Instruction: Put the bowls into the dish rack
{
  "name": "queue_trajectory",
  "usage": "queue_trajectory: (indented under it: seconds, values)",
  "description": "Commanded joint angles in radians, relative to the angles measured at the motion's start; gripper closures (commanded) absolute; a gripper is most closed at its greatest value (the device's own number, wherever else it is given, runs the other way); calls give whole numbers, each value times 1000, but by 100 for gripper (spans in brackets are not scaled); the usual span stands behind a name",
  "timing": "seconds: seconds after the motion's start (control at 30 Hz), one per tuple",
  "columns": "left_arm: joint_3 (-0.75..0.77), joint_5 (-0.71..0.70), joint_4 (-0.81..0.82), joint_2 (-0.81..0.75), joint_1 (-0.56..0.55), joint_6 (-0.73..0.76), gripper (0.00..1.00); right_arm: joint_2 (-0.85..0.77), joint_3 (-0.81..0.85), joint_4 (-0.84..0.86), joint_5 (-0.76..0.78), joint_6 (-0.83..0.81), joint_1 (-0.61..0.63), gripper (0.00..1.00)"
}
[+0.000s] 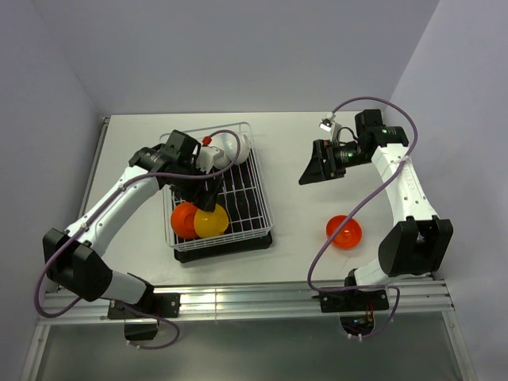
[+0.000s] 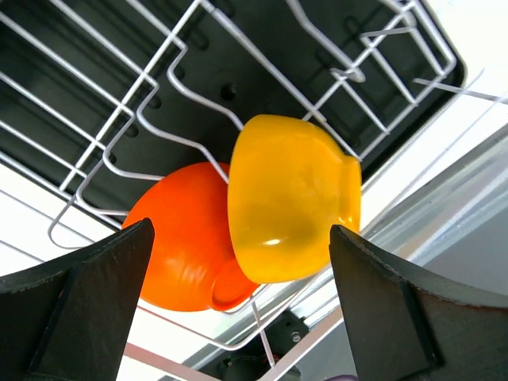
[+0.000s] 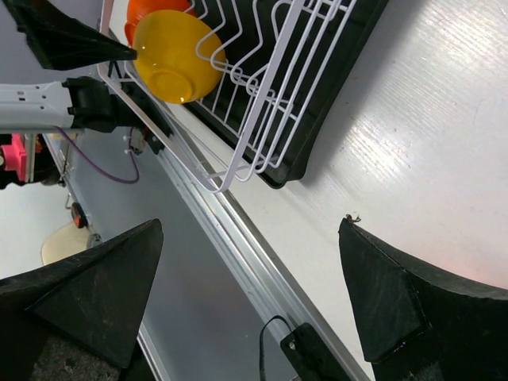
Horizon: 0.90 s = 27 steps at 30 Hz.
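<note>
Desk [image 1: 302,143] is carrying the dish rack [image 1: 263,202]; prongs [image 2: 141,117] are propping yellow bowl [image 1: 211,221] against orange bowl [image 1: 184,220]. Left pincer [image 2: 242,230] is hanging open above them, right pincer [image 3: 250,226] open, apart from loose red bowl [image 1: 344,231].

Dish rack [image 1: 242,198]: thin wire with a smooth white coating, slightly shiny. Drip tray [image 2: 262,63]: black, matt, looks like moulded plastic. Yellow-orange bowl [image 2: 290,202] and red-orange bowl [image 2: 178,254]: smooth, high-gloss, with sharp light reflections. Bench [image 3: 429,143]: white, matt, faint linear grain. Fingers [image 2: 381,309] of the left tool [image 2: 242,234]: black, matt, finely textured
</note>
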Motion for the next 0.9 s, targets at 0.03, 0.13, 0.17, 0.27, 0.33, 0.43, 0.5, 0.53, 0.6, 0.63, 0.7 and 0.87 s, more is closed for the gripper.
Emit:
queue_trajectory:
  seconds: [0.03,0.13,0.17,0.27,0.33,0.43,0.5,0.53,0.6,0.63,0.7,0.87]
  values:
    - [51,79,15,-55,2,32,2,-48,-8,-20,23,-32,1,1]
    - [59,126,23,-68,2,38,1,-56,-14,-23,31,-38,1,2]
    - [57,137,32,-74,2,40,1,-59,-17,-24,41,-44,1,1]
    - [53,175,68,-101,1,41,1,-66,-25,-41,63,-69,1,2]
    - [51,188,89,-118,1,44,1,-71,-37,-54,98,-90,1,2]
    - [51,205,121,-135,2,55,1,-86,-66,-78,152,-136,-28,3]
    - [46,203,147,-152,2,58,0,-98,-94,-86,199,-173,-42,4]
    - [45,206,175,-158,1,66,1,-100,-103,-90,215,-188,-63,5]
    - [37,215,198,-172,1,69,0,-99,-130,-97,248,-228,-92,5]
    - [36,218,222,-175,-1,75,0,-95,-140,-100,284,-254,-132,7]
    - [31,223,238,-181,-1,79,0,-77,-160,-98,316,-279,-174,9]
    - [28,231,256,-187,-2,99,1,-34,-204,-58,469,-345,-315,17]
